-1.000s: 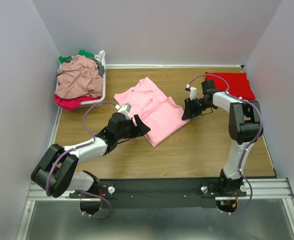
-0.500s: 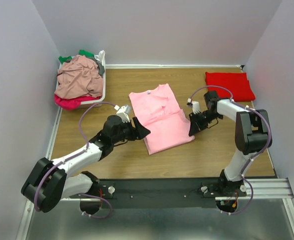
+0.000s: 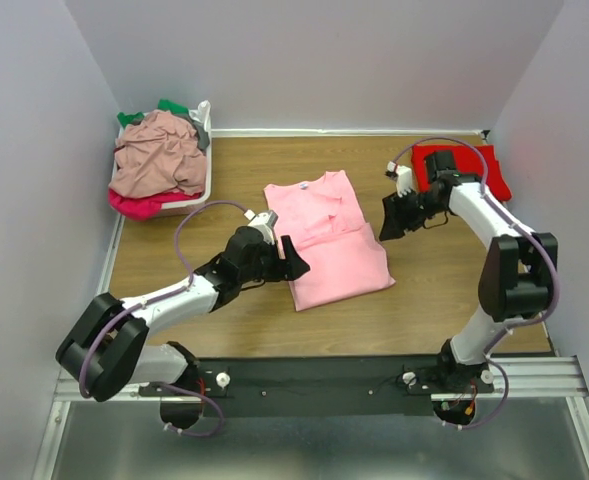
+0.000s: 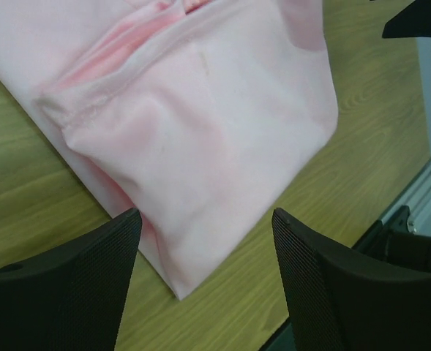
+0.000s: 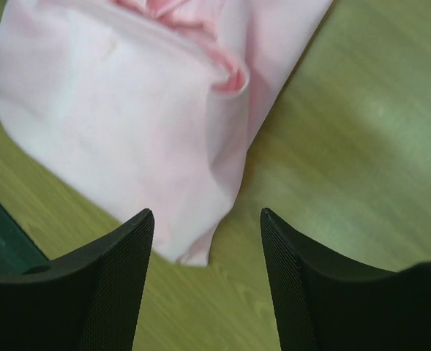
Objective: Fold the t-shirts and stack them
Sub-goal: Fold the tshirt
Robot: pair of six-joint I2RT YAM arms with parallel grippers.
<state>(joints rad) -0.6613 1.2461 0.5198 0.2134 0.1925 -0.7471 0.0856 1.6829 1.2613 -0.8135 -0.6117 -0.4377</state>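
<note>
A wooden table point(image 3: 424, 300) carries a folded light pink t-shirt point(image 3: 329, 250), with a folded red t-shirt point(image 3: 489, 160) to its far right and a white basket point(image 3: 189, 204) to its far left.

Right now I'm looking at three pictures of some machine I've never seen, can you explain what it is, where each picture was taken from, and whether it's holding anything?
These are two robot arms bolted at the near edge of a wooden table. The wide picture comes from a fixed camera above and behind them; the two close-ups come from a camera on each wrist. A partly folded pink t-shirt lies in the middle, a folded red t-shirt at the far right, and a white basket of unfolded shirts at the far left. The left tool and right tool sit at either side of the pink t-shirt, both open, holding nothing.
</note>
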